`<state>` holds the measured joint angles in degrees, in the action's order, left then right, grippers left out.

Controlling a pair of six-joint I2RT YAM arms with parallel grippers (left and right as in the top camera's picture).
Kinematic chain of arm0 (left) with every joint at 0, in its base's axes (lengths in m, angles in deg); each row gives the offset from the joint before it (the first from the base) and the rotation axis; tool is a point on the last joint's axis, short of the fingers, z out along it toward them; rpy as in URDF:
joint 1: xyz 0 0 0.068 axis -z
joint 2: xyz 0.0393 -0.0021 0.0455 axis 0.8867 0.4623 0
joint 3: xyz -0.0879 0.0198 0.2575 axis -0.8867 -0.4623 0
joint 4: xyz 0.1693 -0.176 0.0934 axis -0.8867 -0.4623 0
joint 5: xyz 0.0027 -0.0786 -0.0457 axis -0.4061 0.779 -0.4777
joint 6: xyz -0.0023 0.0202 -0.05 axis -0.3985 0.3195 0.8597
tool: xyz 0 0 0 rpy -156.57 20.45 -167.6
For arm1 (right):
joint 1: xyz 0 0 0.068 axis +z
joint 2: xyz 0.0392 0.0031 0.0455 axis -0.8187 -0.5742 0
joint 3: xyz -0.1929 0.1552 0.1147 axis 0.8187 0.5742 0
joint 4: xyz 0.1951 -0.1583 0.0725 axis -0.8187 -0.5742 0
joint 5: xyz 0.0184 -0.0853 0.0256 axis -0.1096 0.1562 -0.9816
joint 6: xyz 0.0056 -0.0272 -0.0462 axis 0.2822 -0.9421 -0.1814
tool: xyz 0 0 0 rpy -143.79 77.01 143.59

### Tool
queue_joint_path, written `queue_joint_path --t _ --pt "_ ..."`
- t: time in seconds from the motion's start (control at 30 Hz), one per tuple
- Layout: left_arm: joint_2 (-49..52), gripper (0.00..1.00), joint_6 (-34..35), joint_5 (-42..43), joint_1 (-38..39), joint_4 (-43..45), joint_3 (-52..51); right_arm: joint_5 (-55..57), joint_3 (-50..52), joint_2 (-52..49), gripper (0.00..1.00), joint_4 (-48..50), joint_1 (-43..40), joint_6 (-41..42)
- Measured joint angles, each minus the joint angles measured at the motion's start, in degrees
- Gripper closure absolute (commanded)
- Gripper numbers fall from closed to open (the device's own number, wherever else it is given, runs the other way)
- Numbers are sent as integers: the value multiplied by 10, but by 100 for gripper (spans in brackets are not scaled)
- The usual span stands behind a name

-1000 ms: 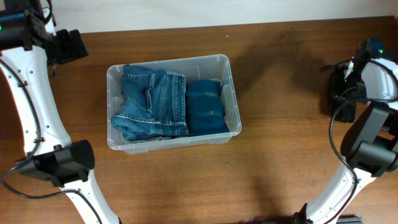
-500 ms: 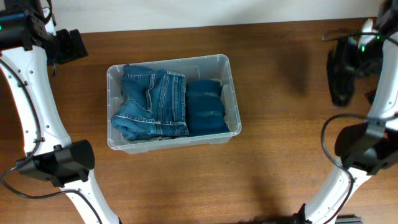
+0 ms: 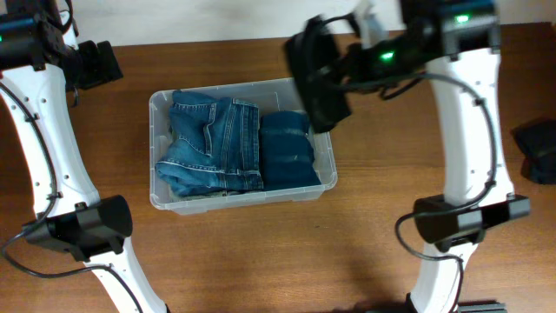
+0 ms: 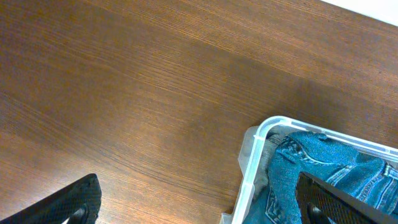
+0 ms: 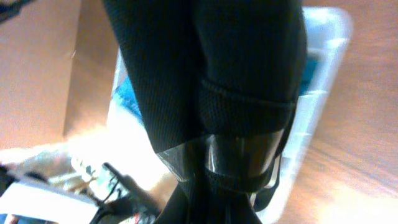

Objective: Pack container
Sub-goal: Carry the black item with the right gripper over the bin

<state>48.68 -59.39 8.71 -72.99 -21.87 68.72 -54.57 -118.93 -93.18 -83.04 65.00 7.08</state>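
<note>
The clear plastic container sits left of the table's middle. It holds folded blue jeans on the left and a folded teal garment on the right. My right gripper is shut on a black garment, which hangs over the container's far right corner. In the right wrist view the black garment fills the frame, with the container behind it. My left gripper is open and empty, beyond the container's far left corner; its wrist view shows the container's rim and the jeans.
A dark folded item lies at the table's right edge. The white right arm stands over the table right of the container. The table's far edge runs just behind the container.
My right arm has swung from the far right edge leftward to the container's far right corner, carrying the black garment. The left arm has not moved.
</note>
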Motion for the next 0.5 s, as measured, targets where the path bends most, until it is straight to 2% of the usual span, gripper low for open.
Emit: queue_joint_path --t 0.13,0.37,0.5 --pt "0 1 0 0 0 0 0 93 0 1 96 0 56 73" --pt "0 1 0 0 0 -5 0 390 0 0 96 0 195 192" --pt "0 1 0 0 0 -7 0 487 0 -5 96 0 268 242"
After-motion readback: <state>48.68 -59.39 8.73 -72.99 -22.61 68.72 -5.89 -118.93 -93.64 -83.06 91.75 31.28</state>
